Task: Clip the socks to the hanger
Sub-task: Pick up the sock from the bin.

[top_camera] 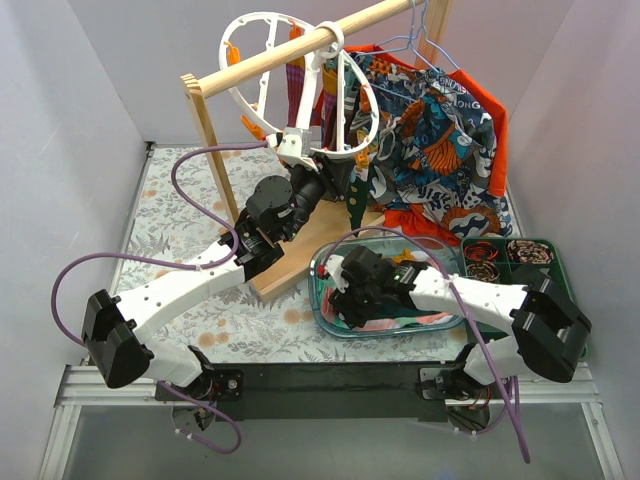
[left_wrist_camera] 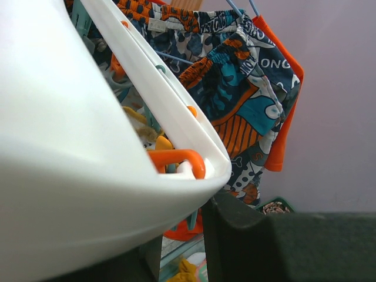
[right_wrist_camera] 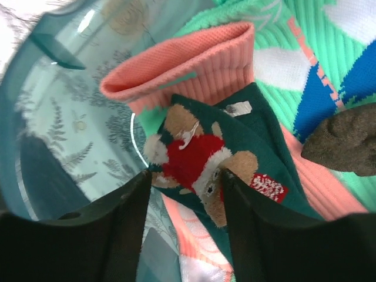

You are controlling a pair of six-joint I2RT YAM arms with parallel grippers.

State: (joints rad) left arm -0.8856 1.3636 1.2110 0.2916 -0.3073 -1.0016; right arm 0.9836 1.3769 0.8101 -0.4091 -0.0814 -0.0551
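The white ring hanger (top_camera: pixel 345 70) hangs from the wooden rail, with orange pegs (left_wrist_camera: pixel 179 157) under its rim. A dark green sock (top_camera: pixel 357 188) dangles from one peg. My left gripper (top_camera: pixel 298 160) reaches up to the hanger's lower rim (left_wrist_camera: pixel 70 147), which lies across its jaws (left_wrist_camera: pixel 176 235); it looks shut on the rim. My right gripper (top_camera: pixel 345 295) is down in the glass container, open (right_wrist_camera: pixel 185 182), with a finger on either side of a dark green sock with a red, white and tan figure (right_wrist_camera: pixel 194 155).
The glass container (top_camera: pixel 322 310) also holds pink (right_wrist_camera: pixel 188 64), mint-striped (right_wrist_camera: pixel 329 70) and brown (right_wrist_camera: pixel 346 147) socks. The patterned shorts hang on a wire hanger to the right. A green tray (top_camera: pixel 515 250) sits at far right. The rail's wooden base (top_camera: pixel 290 275) lies between the arms.
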